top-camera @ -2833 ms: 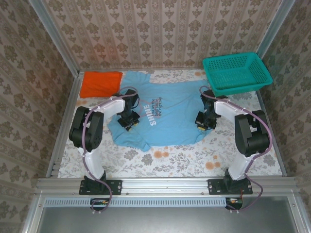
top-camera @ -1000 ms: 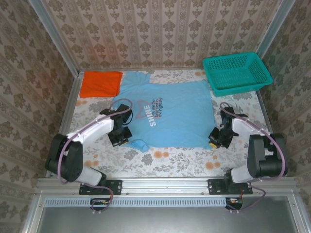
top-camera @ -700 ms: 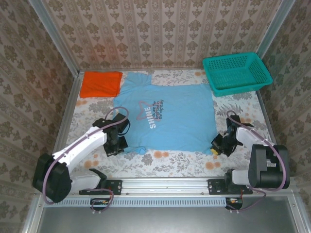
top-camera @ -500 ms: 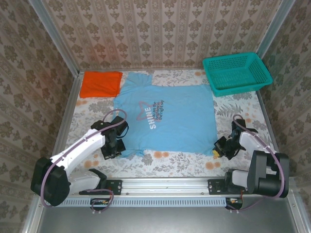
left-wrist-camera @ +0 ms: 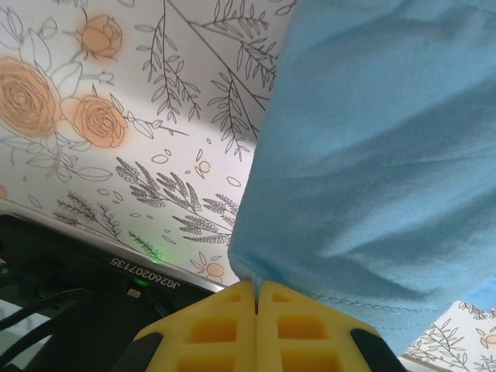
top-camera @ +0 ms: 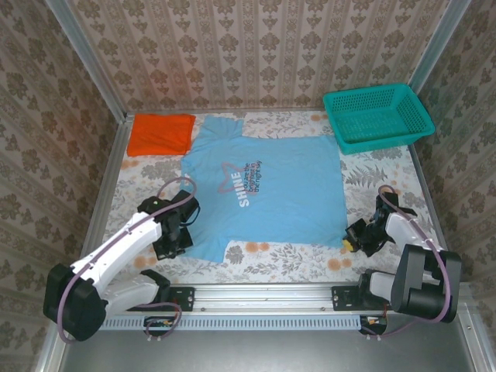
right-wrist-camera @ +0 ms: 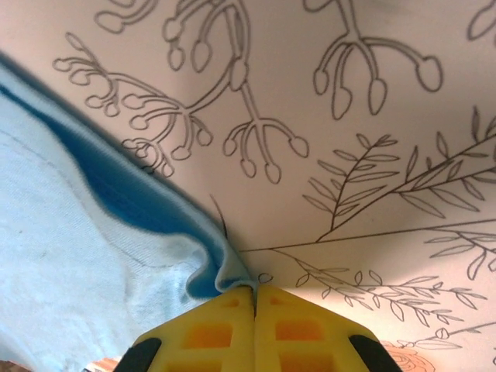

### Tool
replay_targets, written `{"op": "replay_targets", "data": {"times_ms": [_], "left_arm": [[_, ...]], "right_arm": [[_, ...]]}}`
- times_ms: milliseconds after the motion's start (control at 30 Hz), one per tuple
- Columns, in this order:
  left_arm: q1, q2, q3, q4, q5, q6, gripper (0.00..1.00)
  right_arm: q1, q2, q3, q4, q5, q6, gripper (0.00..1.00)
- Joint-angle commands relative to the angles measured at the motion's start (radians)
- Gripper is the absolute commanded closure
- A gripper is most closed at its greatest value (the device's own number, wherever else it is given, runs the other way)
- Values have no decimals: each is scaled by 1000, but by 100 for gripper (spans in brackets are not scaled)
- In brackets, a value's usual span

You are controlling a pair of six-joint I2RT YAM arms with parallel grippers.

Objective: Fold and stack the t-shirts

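Each arm is built of white, rounded link shells joined by black cylindrical joint housings; this is seen on the left arm [top-camera: 116, 252] and the right arm [top-camera: 404, 229] alike. A mauve cable [top-camera: 175, 184] is looped along each arm. The bases [top-camera: 159, 293] are formed as flat black plates at the near edge of the table [top-camera: 294, 267]. The left gripper [top-camera: 172, 242] and the right gripper [top-camera: 353, 239] are cased in black. Their pads [left-wrist-camera: 217, 329] are moulded in yellow with square recessed pockets and are flanked by black finger bodies. White lettering, read upside down, and a small green light are carried on a black housing [left-wrist-camera: 70, 271].
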Motion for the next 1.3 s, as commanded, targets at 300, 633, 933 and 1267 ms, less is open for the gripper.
{"op": "replay_targets", "data": {"times_ms": [300, 633, 933, 1267], "left_arm": [[87, 343, 501, -33, 23, 319, 100], [251, 728, 951, -94, 47, 477, 100], [321, 1007, 1272, -144, 36, 527, 100], [381, 1179, 1458, -147, 69, 501, 85]], "right_arm": [[7, 171, 323, -85, 17, -60, 100], [66, 482, 600, -87, 74, -65, 100], [110, 638, 722, -81, 126, -41, 100], [100, 702, 803, -110, 174, -34, 85]]}}
